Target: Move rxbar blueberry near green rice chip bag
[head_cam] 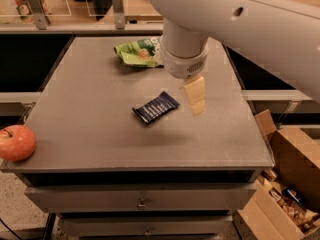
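Your gripper hangs just right of the bar, apart from it. You can't tell whether it is spread or pressed together. The bar lies flat mid-table, skewed, nothing holding it. The green bag sits at the far side, partly behind the arm, well apart from the bar. So nothing looks done yet: no grasp, bar not near the bag. You still have to grab it, carry it far, and set it beside the bag. The apple at the near left corner is out of your way.
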